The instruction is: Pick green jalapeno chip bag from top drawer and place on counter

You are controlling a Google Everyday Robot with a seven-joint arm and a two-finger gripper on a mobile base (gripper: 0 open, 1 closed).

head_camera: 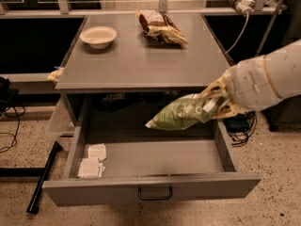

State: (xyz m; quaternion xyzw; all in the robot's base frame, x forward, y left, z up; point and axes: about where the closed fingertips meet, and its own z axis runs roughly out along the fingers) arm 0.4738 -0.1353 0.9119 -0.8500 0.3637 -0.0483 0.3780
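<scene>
The matte grey counter [141, 62] bears a cream bowl [98, 36] back left and a brown-and-cream chip bag [161, 26] back centre; the gripper [210, 106], clasping the green jalapeno chip bag [178, 117], hangs below its front edge.

My gripper [210, 106] is on the right, below the front edge of the counter [141, 67] and above the open top drawer [150, 188]. Fingers clamped on the right end of the green jalapeno chip bag [175, 117]. Bag is in the air, left tip slightly lower, touching neither drawer floor nor counter. Drawer pulled out toward the near side, with small white packets [92, 161] in its near-left corner. Dark bar handle [155, 193] centred on the front panel. On the counter: cream bowl [98, 36] far left, brown-and-cream chip bag [161, 27] far centre.
</scene>
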